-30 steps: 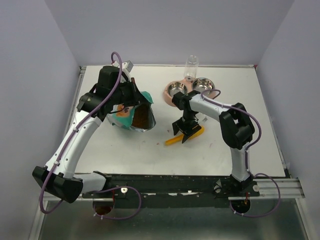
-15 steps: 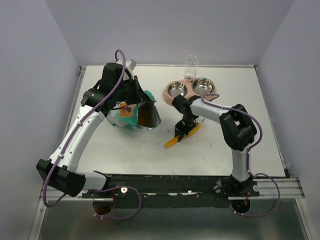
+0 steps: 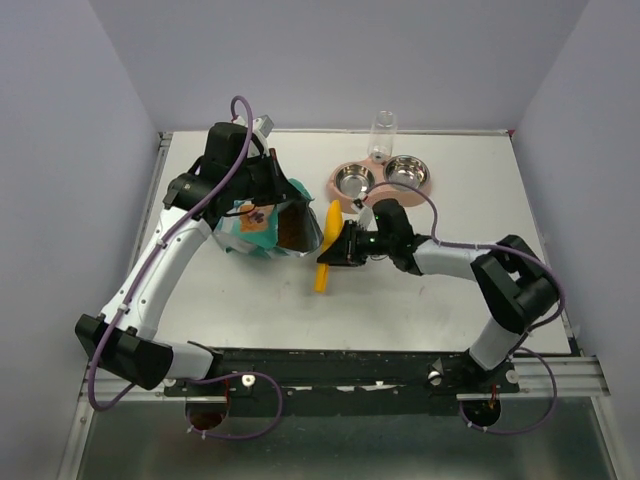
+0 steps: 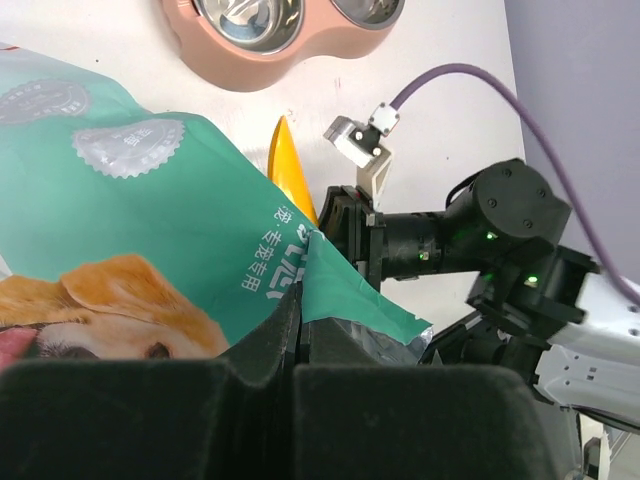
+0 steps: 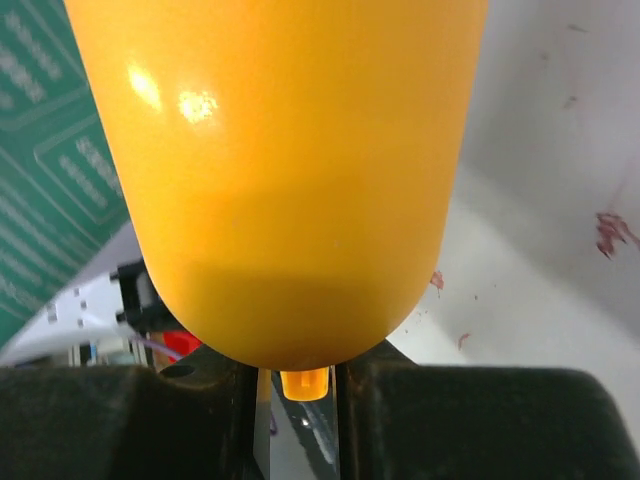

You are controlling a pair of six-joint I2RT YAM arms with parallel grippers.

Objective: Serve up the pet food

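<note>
I see a white table (image 3: 250, 300) boxed in by plain pale lavender walls: back wall (image 3: 340, 60), left wall (image 3: 60, 150), right wall (image 3: 590, 120). Light is soft and even, shadows faint. A metal rail (image 3: 560, 372) runs along the near edge, with a dull grey surface (image 3: 350, 450) below it. There are a few small reddish stains (image 5: 612, 230) on the tabletop.

One teal bag (image 3: 250, 225) and one orange scoop (image 3: 327, 258) are counted. One pink feeder (image 3: 334, 186) is seen, with two steel bowls (image 3: 353, 180) set in it, and one clear bottle (image 3: 382, 133). Two arms are present, a left arm (image 3: 165, 262) and a right arm (image 3: 450, 260). One mass of pet food (image 3: 290, 232) is seen in the bag, its pieces too small to be counted.
</note>
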